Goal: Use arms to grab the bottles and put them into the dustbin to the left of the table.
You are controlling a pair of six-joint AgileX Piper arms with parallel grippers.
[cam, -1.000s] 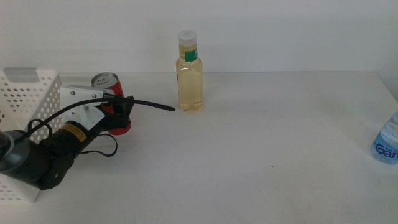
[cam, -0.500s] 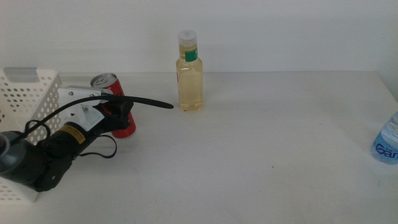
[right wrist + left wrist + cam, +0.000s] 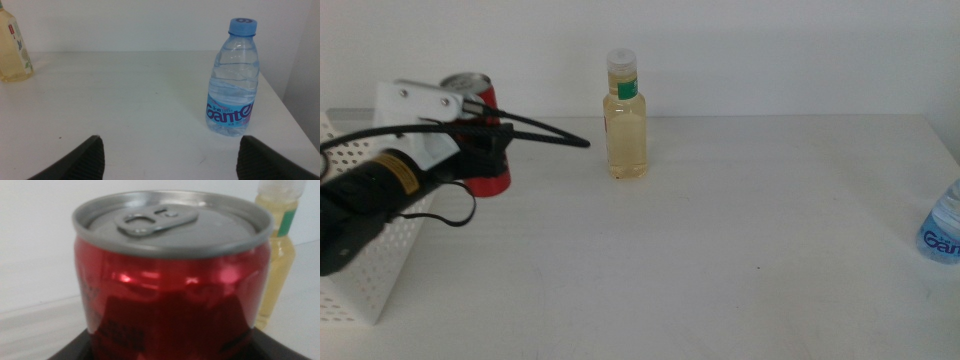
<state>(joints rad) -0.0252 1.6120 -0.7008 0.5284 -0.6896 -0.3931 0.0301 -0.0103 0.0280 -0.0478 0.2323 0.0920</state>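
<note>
L gripper (image 3: 485, 150) holds the red can (image 3: 480, 135) clear of the tabletop (image 3: 740, 240), just beside the dustbin (image 3: 365, 275) at the left edge, can upright. Jaws closed on the can's middle; in the L wrist view the can (image 3: 172, 275) fills the frame, a dark band low in the frame where the jaws grip. Mid-body grip prob. chosen so the lid stays level and the body can drop free over the bin. L arm comes in above the bin wall, white bracket and black cable over the wrist.

Can: thin glossy red metal, reflections on the side, dull grey top w/ pull tab; likely dents if squeezed hard. Cylinder, so flat jaws touch it along narrow lines only.

Dustbin: white plastic, round-hole perforated wall, rectangular. Opening mostly hidden by the arm.

Yellow bottle (image 3: 625, 120) stands upright mid-tabletop toward the back, well apart from the can: clear plastic, yellowish liquid, green neck band, whitish cap. Squarish shoulders.

Water bottle (image 3: 232, 82) upright near the R edge, clear ribbed plastic, blue label and cap. R gripper (image 3: 167, 155) waits low in front of it, jaws spread wide, nothing between them, not touching.

Judgement: 1st of 3 items in transit; carry over bin opening and release is what's left for it. Other two untouched.
</note>
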